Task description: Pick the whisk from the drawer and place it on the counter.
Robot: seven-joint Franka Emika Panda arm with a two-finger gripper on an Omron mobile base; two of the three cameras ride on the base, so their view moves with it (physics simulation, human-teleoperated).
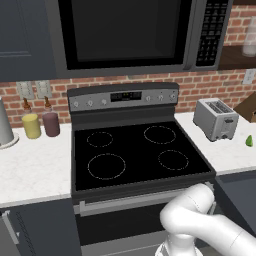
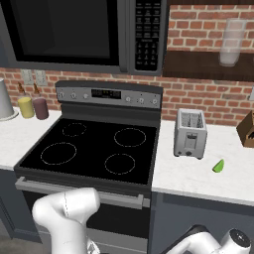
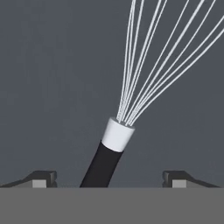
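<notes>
Grey drawer (image 3: 52,87) floor, whisk (image 3: 117,135) handle between spread pincer (image 3: 109,179) tips, ungripped

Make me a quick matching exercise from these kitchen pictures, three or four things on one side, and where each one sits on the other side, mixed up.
Things:
1. whisk
2. toaster
3. yellow jar
4. gripper

Places:
A. on the counter right of the stovetop
B. on the counter left of the stovetop
C. open, straddling the black handle
D. lying on the dark grey drawer floor

Pairs: 1-D, 2-A, 3-B, 4-C
</notes>
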